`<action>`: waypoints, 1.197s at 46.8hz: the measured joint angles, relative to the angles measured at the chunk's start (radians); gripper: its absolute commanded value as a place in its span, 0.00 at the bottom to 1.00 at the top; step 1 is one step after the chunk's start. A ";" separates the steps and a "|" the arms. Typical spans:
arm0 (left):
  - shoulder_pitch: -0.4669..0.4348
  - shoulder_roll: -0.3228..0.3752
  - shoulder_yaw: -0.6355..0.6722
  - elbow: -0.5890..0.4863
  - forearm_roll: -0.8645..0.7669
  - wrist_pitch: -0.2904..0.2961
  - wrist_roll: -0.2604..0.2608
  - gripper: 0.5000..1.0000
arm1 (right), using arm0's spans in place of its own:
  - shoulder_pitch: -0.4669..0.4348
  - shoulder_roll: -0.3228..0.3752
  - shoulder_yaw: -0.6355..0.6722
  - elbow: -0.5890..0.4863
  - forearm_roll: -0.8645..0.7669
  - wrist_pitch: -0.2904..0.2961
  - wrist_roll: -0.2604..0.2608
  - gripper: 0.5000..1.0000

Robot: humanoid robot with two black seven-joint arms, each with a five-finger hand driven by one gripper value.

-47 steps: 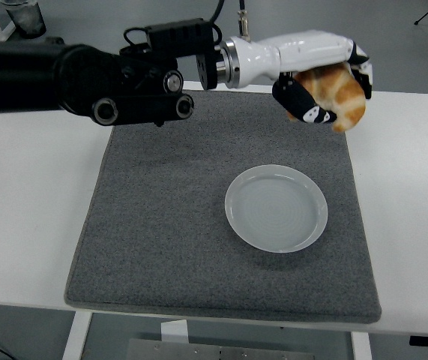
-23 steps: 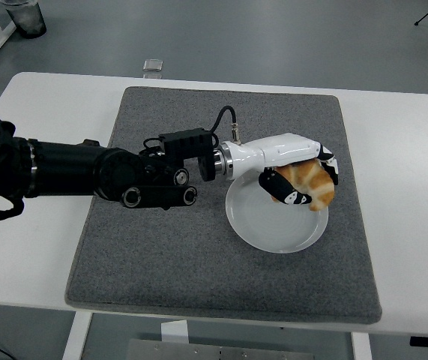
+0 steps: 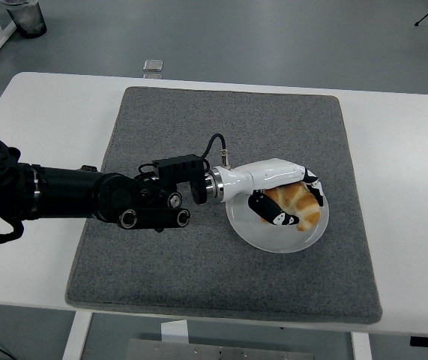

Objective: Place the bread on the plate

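Golden-brown and glossy, the crescent-shaped bread roll [image 3: 297, 205] sits inside my white-shelled left hand with black fingertips [image 3: 285, 196], just right of the frame's centre. My fingers [image 3: 277, 217] are curled around it, thumb side wrapping its lower left edge and the other digits closing over its upper right, so it is clasped rather than pinched at 1 point. The bread lies low over the round pale grey plate [image 3: 252, 229], inside the rim and towards the plate's right half; whether its underside already touches the dish I cannot tell, since my own fingers hide that seam. Its long axis runs diagonally, from upper left under my palm to lower right, where its free tip points towards the plate's lower-right rim. The relation that matters for the release is that the bread sits below and to the right of my palm, so I judge the fingers should open downward and outward, then the hand lift back towards the left of the frame. The plate rests on the dark grey felt mat [image 3: 169, 120], which covers the middle of the white table [image 3: 49, 112]. My black left arm [image 3: 79, 196] reaches in from the left edge; my right hand is nowhere in the frame.
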 measured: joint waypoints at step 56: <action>0.142 0.010 -0.113 0.048 -0.021 0.028 0.000 0.98 | 0.000 0.000 0.000 0.000 0.000 0.000 0.000 0.91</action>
